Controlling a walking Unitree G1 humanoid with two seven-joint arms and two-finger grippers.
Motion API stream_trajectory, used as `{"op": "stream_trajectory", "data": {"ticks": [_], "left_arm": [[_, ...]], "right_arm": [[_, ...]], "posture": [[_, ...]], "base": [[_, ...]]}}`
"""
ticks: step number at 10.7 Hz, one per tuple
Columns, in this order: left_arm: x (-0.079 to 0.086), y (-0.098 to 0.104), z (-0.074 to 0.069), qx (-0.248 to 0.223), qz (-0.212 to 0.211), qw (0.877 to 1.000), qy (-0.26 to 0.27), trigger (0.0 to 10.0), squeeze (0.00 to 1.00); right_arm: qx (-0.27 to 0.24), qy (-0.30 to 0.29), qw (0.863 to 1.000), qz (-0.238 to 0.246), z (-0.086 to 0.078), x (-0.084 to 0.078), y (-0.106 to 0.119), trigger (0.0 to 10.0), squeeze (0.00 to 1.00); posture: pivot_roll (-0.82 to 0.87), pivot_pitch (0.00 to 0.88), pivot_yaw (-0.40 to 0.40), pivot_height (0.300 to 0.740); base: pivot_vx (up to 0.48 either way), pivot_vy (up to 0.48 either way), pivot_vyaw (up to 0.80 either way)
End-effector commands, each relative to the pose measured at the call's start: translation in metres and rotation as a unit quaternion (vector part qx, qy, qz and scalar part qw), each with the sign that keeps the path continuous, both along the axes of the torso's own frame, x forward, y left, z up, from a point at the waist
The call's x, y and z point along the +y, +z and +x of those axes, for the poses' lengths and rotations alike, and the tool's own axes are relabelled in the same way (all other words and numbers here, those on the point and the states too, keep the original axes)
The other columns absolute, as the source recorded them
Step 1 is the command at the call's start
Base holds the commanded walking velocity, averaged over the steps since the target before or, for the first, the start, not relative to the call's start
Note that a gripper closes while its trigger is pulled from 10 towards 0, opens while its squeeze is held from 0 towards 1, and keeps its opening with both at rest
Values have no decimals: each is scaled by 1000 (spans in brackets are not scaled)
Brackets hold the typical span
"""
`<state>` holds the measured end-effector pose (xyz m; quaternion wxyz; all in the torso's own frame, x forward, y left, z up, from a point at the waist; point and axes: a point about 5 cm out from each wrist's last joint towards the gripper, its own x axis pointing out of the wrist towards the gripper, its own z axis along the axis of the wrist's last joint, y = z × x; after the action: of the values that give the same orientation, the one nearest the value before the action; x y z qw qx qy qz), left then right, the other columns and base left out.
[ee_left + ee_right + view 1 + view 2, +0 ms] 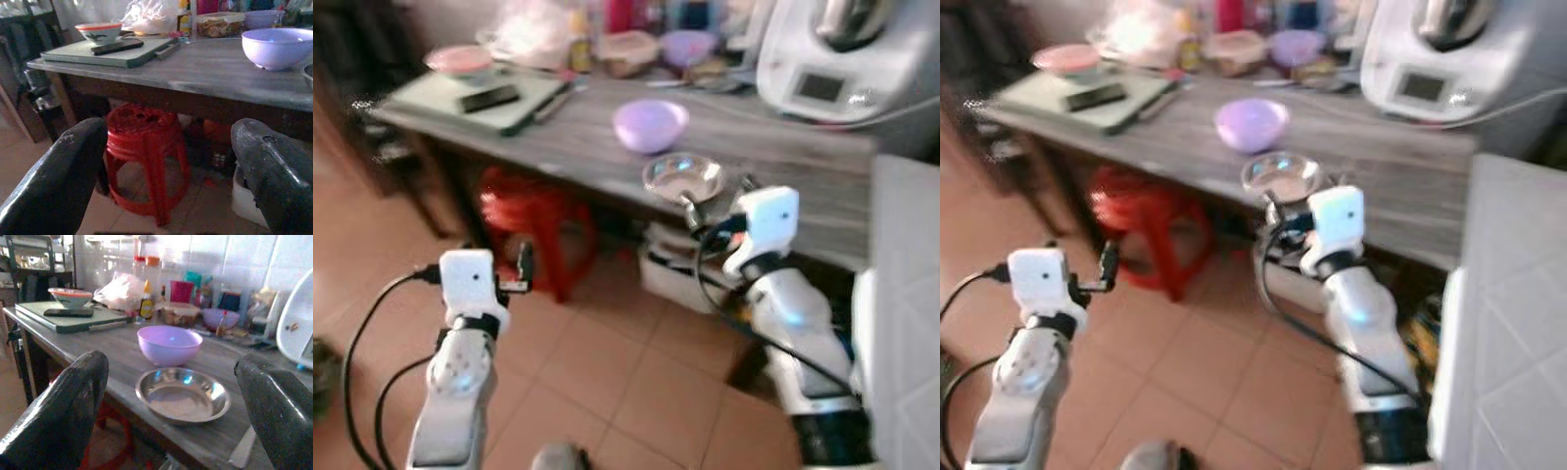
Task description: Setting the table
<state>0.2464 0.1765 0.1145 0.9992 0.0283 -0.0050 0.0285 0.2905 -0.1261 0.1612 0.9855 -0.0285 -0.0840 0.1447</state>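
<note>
Your left gripper (523,264) is raised over the floor in front of the red stool (533,220), fingers spread, holding nothing. Your right gripper (693,211) is up at the desk (587,147) edge, fingers apart, just short of the steel dish (682,177). Purple bowl (650,124) sits just behind that dish.

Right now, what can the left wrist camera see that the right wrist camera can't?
The left wrist view looks under the table at a red plastic stool on the tiled floor. The right wrist view looks across the tabletop at a shiny metal dish near the table's edge. Both share the purple bowl, the green tray and open black fingers.
</note>
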Motion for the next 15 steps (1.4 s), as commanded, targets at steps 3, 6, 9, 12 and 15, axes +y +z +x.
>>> {"op": "stream_trajectory", "data": {"ticks": [3, 6, 9, 12, 15], "left_arm": [[-1, 1, -3, -2, -2, 1000, 3, 10000, 0], [-1, 0, -6, 5, -1, 1000, 4, 10000, 0], [0, 0, -16, 18, 5, 1000, -2, 10000, 0], [2, 2, -23, 27, 11, 1000, -4, 10000, 0], [-1, -1, -37, 48, 12, 999, -12, 10000, 0]], "right_arm": [[58, 36, 998, -9, -10, 9, -22, 10000, 0], [116, 44, 992, -2, -14, 13, -42, 10000, 0], [146, 87, 986, 3, -17, 33, -51, 10000, 0], [152, 146, 977, 14, -19, 53, -47, 10000, 0], [146, 168, 975, 3, -11, 59, -42, 10000, 0]], "posture": [[25, 92, 27, 740], [31, 120, 28, 740], [62, 168, 42, 740], [81, 219, 52, 740], [94, 276, 61, 740]], "base": [[225, 0, 0], [0, 0, 0], [0, 0, 0], [0, 0, 0], [0, 0, 0]]}}
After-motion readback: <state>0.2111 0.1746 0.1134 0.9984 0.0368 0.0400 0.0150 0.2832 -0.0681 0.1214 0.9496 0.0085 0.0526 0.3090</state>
